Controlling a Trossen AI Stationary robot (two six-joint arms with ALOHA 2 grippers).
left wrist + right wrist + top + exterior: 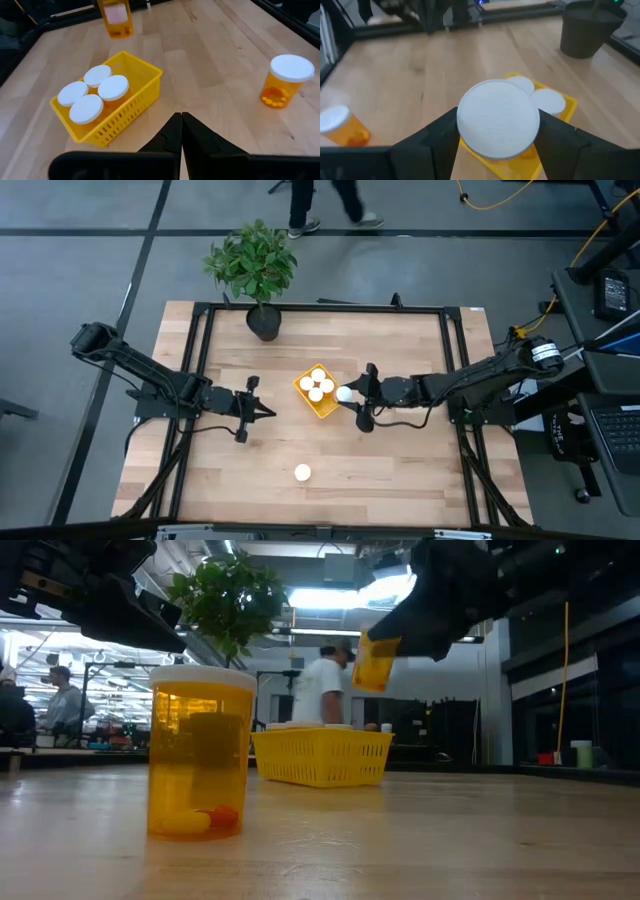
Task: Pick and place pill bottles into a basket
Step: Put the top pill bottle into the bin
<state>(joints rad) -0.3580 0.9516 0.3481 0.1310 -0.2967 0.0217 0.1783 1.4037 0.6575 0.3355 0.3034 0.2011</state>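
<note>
The yellow basket (327,409) sits mid-table with several white-capped pill bottles (113,88) standing in it. My right gripper (352,395) hovers just right of the basket, shut on another orange pill bottle (377,662), which hangs above the basket's height. One more pill bottle (302,472) stands upright on the wood nearer the front edge, large in the low view (200,755). My left gripper (270,412) is shut and empty, left of the basket, its fingers (181,127) pointing toward it. My right gripper pinches the pill bottle at its white-capped end (465,125), one finger (432,142) on each side. The cap faces back toward the wrist and the orange body (116,20) points away and down. The bottle is tilted and lifted clear of table and basket.
A black pot with a green plant (262,320) stands at the table's far edge. A black frame (320,308) borders the wooden top. People show in the room beyond the table (322,690). Bare wood lies around the lone bottle at the front.
</note>
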